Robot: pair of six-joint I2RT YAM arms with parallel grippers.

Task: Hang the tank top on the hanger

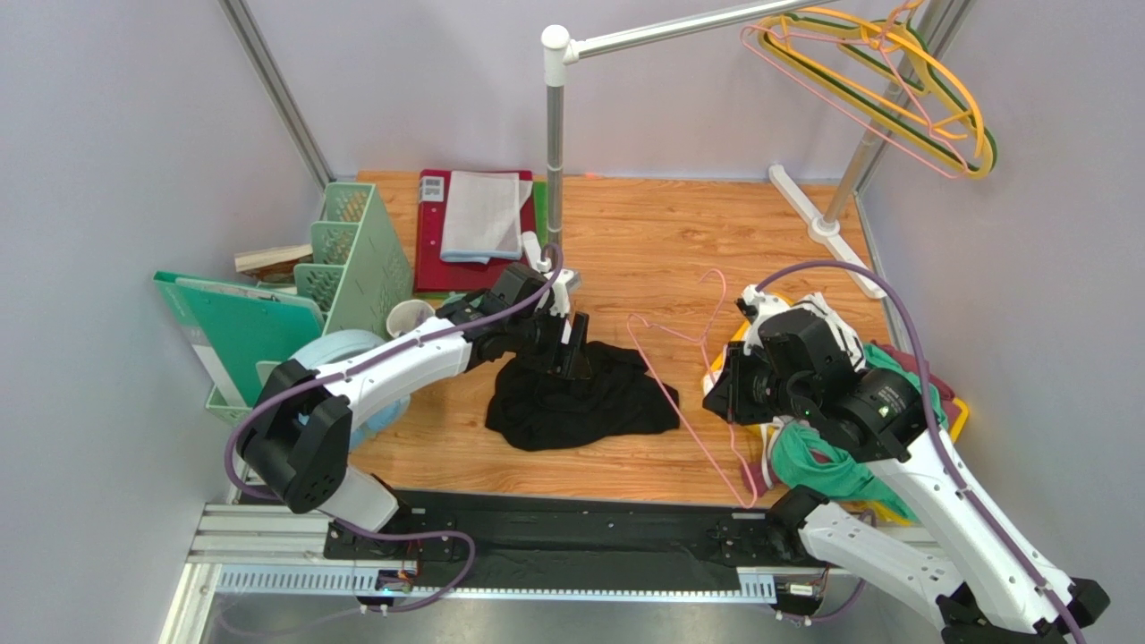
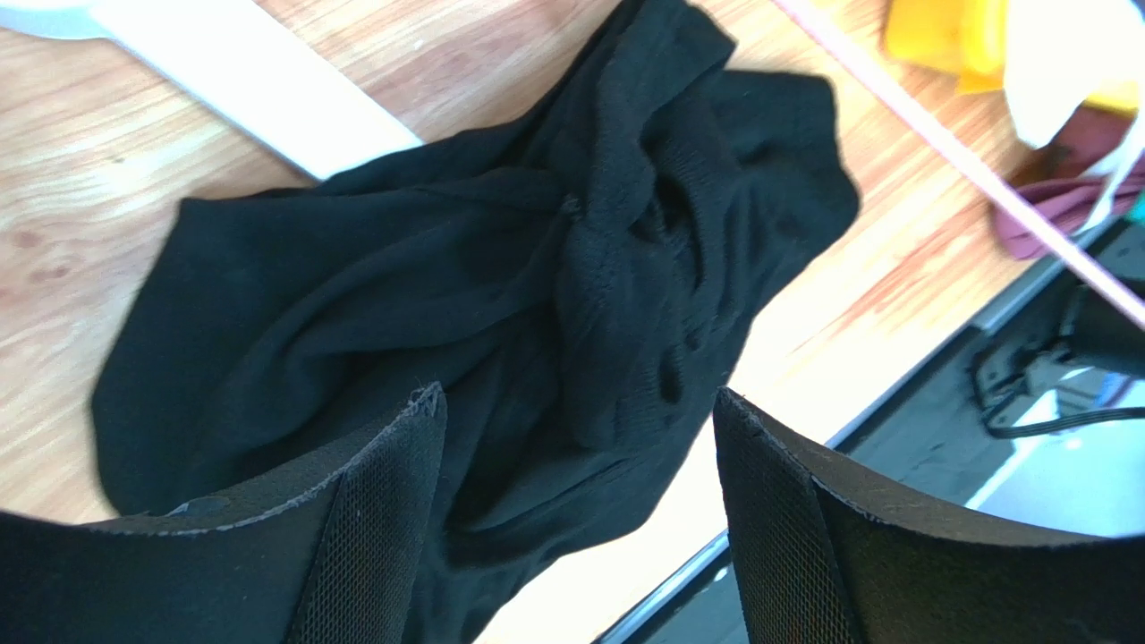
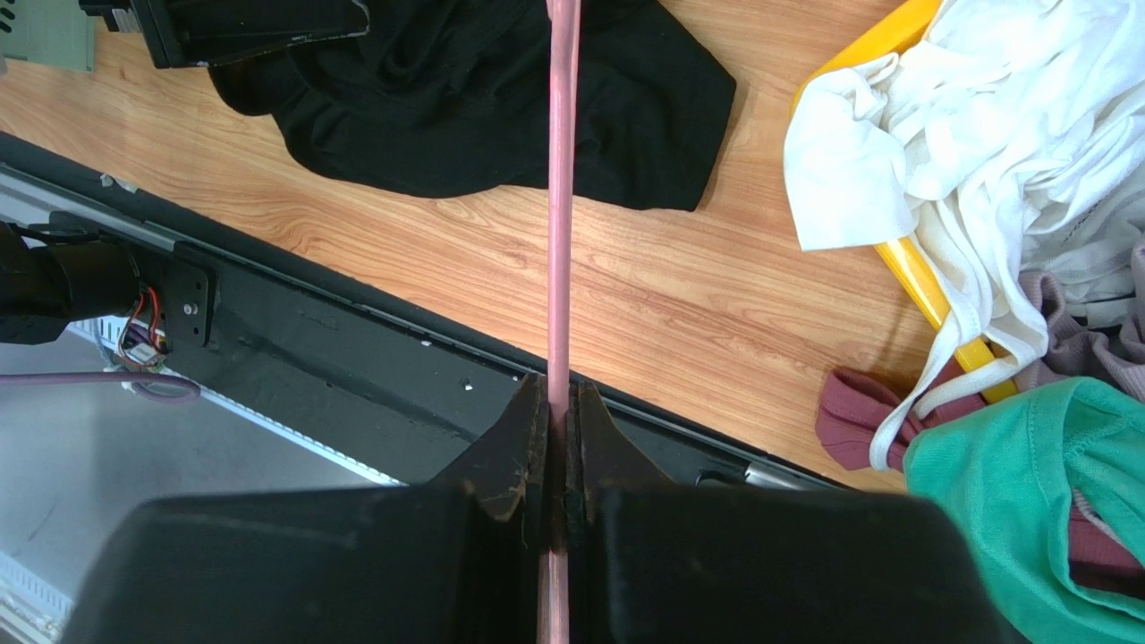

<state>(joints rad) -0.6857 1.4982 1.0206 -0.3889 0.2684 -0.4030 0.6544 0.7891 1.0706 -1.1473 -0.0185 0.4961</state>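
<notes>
Holdings, far left to far right.

1. Green slotted rack (image 1: 352, 248), at the left edge of the wooden table (image 1: 645, 228), with a green board (image 1: 249, 336) leaning in front of it and a pale cup (image 1: 407, 318) just beside it.
2. Folded grey cloth (image 1: 481, 215) on a red folder at the back of the table, beside the upright pole of the rail stand (image 1: 554, 134).
3. My left gripper (image 2: 578, 416): fingers (image 2: 390, 497) spread wide, nothing between them. It hangs over the far middle part of the tank top; I cannot tell whether the pads touch the fabric.
4. The tank top (image 1: 581, 399): black, crumpled in a heap on the wood at mid-table, near the front edge. No part of it is on the hanger.
5. The hanger (image 3: 562, 201): thin pink wire, just right of the tank top, one arm running close along the heap's right edge.
6. My right gripper (image 3: 561, 403): jaws pressed together, pinching one arm of the hanger wire.
7. Yellow tray (image 3: 907, 269) at the right, heaped with white, maroon and green garments (image 3: 1022, 470).
8. Yellow and green hangers (image 1: 887, 81), hooked on the rail at the upper right.
</notes>
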